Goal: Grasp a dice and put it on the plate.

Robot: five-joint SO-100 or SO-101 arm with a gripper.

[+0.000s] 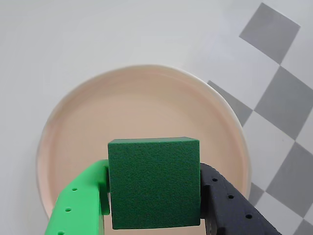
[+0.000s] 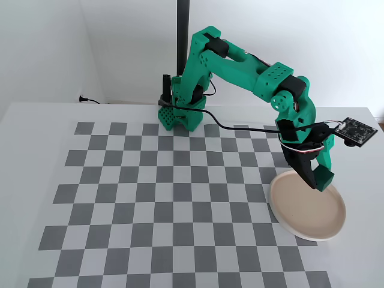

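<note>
The dice [image 1: 154, 183], a plain dark green cube, is clamped between the bright green finger [image 1: 83, 196] on its left and the black finger [image 1: 230, 200] on its right in the wrist view. My gripper [image 1: 155, 169] is shut on it and holds it over the pale pinkish-beige plate [image 1: 137, 107]. In the fixed view the gripper [image 2: 317, 178] hangs just over the far rim of the plate [image 2: 309, 210] at the right of the board. There the dice is hard to tell apart from the green finger.
The grey and white checkerboard [image 2: 168, 192] covers the table; the plate lies at its right edge, partly on plain white table [image 1: 73, 39]. The arm's base [image 2: 180, 114] stands at the back, with a black pole [image 2: 182, 30] behind it.
</note>
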